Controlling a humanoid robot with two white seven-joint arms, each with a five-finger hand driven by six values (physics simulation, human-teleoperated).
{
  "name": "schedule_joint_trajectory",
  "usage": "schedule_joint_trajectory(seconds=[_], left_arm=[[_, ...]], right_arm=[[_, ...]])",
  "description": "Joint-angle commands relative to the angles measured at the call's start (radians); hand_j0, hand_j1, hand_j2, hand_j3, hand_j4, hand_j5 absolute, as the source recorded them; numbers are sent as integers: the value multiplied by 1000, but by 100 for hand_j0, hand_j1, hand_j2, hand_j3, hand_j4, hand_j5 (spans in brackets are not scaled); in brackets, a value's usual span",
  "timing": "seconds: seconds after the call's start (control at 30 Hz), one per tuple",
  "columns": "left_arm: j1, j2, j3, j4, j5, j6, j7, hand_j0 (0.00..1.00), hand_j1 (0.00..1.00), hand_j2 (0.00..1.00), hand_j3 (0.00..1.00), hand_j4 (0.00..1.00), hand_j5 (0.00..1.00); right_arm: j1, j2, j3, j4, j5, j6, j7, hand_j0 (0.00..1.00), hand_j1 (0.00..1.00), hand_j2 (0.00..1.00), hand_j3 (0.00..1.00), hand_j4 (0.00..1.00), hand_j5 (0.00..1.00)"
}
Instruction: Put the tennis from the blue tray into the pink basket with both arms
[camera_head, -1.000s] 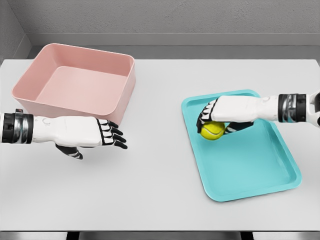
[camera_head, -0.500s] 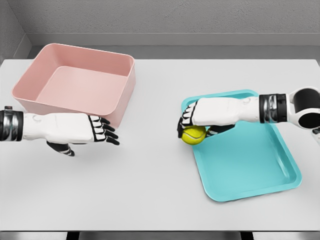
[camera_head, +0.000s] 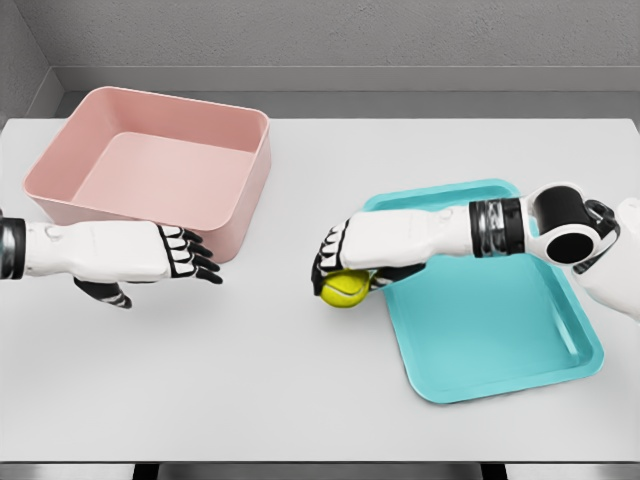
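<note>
A yellow-green tennis ball (camera_head: 344, 289) is held just left of the blue tray (camera_head: 500, 330), over the bare table. My right hand (camera_head: 340, 268) is shut on it from above, its arm stretching in across the tray. The pink basket (camera_head: 160, 165) stands at the back left with nothing inside. In front of the basket's near wall my left hand (camera_head: 185, 256) hovers open, fingers pointing right toward the ball.
The white table (camera_head: 300, 380) spans the whole view, with its front edge near the bottom. A grey wall runs behind it. Nothing else lies on the tray.
My right hand has carried the ball leftward off the tray and out over the table. My left hand has drawn back to the left, closer to the basket.
</note>
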Motion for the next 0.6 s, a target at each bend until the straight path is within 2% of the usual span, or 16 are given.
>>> schedule_joint_trajectory(seconds=[0.0,0.3,0.43,0.57], left_arm=[[2,2,1,0,4,2,0,100,100,100,100,100,100],[0,16,2,0,4,2,0,100,100,100,100,100,100],[2,22,2,1,3,2,0,100,100,100,100,100,100],[2,26,13,0,4,2,2,100,100,100,100,100,100]], right_arm=[[0,22,8,2,-7,3,1,62,62,62,62,62,62],[-26,108,66,82,2,3,3,62,62,62,62,62,62],[-41,171,97,151,4,3,1,62,62,62,62,62,62],[-41,182,111,176,5,3,3,62,62,62,62,62,62]])
